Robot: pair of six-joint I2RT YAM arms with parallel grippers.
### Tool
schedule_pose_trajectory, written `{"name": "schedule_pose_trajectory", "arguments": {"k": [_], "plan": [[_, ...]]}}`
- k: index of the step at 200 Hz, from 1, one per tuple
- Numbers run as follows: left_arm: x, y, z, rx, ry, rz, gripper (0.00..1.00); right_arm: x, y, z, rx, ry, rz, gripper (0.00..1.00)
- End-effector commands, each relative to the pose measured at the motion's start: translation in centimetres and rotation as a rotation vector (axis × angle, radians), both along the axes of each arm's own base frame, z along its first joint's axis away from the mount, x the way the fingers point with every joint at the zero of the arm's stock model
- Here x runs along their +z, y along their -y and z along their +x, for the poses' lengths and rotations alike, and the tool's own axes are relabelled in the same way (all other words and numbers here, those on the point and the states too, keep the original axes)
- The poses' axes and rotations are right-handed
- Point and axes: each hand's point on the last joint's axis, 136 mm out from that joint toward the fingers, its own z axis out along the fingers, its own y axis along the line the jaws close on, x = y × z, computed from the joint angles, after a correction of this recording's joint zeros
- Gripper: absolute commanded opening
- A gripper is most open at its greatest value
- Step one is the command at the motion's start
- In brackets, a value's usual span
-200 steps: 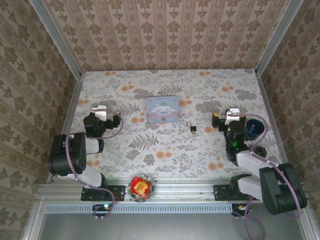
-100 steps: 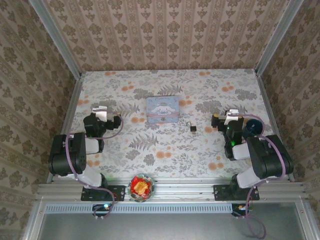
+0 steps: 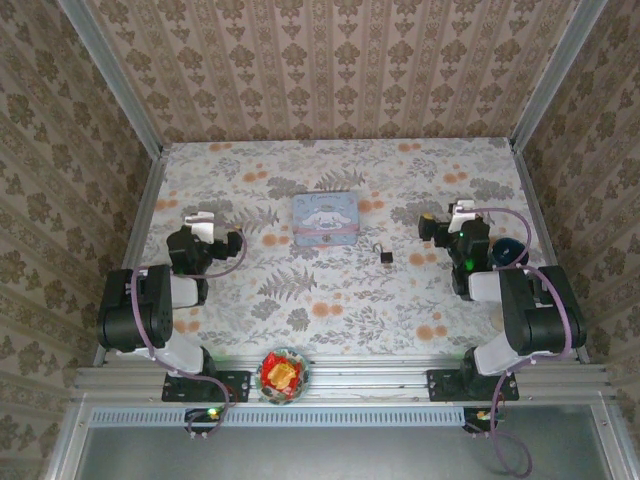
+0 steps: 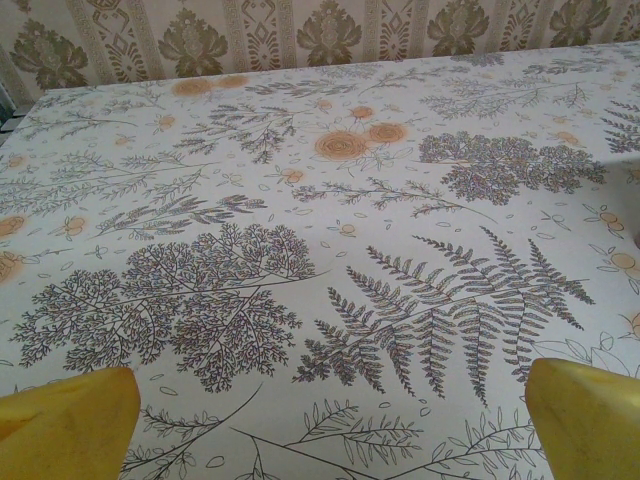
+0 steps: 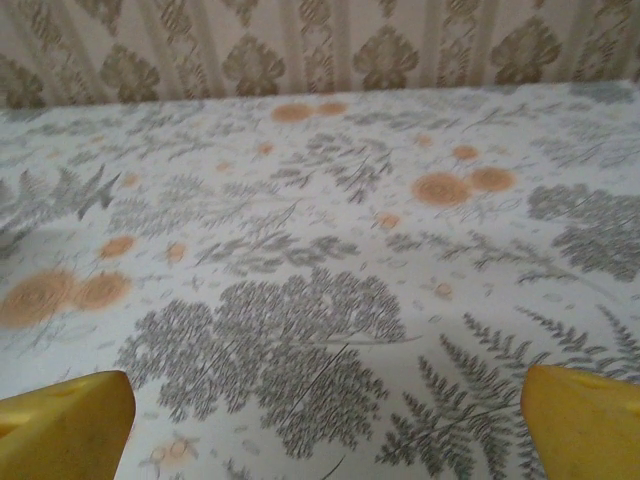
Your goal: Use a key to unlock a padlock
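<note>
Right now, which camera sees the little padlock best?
The top camera. There the padlock sits as a tiny dark block on the table, to the right of the blue tin. The two wrist cameras are no help with it: they look across the flowery table past yellow fingertips.

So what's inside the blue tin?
The tin is shut. Its lid, with a cartoon picture on top, covers the inside, so whatever it holds cannot be seen.
</note>
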Motion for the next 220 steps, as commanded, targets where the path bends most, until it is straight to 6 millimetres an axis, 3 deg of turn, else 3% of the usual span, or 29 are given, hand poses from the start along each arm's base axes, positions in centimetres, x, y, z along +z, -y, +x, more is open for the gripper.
{"name": "schedule_pose_trajectory", "arguments": {"k": [1,220], "plan": [[0.42,-0.01,0.08,-0.018,0.019,0.015,1.0,-0.76,-1.85,-0.55,0.13,-0.027,0.01,1.0],[0.39,0.22,0.09,-0.024,0.019,0.025,1.0,-0.78,-1.75,-0.54,0.124,-0.027,0.007,1.0]]}}
